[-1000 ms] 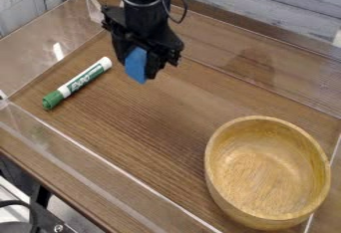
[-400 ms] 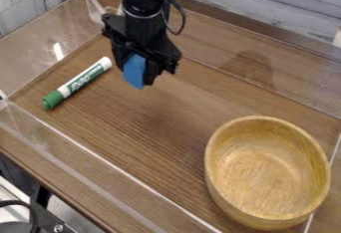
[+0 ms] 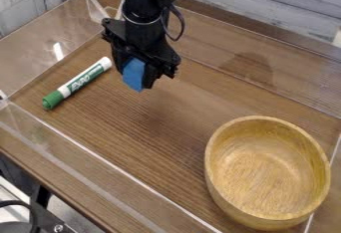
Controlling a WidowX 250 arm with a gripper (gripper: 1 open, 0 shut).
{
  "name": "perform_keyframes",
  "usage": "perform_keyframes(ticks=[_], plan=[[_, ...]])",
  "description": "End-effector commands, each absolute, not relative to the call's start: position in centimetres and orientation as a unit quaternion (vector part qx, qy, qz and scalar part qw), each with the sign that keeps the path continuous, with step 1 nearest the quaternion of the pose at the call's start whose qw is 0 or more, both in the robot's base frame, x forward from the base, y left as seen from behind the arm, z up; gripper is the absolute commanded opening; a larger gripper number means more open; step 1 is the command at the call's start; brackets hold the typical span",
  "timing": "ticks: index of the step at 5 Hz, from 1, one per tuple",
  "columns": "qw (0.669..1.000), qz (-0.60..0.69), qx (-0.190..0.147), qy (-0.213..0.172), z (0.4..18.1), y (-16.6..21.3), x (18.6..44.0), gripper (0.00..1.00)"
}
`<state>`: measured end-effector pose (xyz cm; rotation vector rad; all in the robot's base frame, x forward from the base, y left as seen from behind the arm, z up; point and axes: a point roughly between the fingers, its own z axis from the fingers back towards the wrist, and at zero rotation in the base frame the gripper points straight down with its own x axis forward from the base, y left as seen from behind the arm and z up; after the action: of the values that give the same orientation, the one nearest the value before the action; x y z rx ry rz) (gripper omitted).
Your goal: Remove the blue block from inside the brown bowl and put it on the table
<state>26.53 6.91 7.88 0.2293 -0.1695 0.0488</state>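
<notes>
Presently we find the gripper (image 3: 138,74) clamped on the blue block (image 3: 135,75), well clear of the empty brown bowl (image 3: 266,169). Placement is in hand; next we judge lowering to the table (image 3: 147,137), then release.

A green-and-white marker pen (image 3: 78,83) lies flat at a slant, just right of the clear acrylic wall.

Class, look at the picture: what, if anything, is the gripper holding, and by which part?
The gripper holds the blue block, clamped by its upper part between the fingers; its lower end hangs free above the table.
</notes>
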Motion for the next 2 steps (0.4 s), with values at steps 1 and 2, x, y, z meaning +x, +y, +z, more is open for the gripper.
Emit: perform_keyframes(ticks=[1, 2], plan=[[0.988, 0.03, 0.118, -0.092, 8.39, 7.61, 26.56, 1.0], [0.99, 0.031, 0.106, -0.085, 8.81, 7.78, 26.25, 1.0]])
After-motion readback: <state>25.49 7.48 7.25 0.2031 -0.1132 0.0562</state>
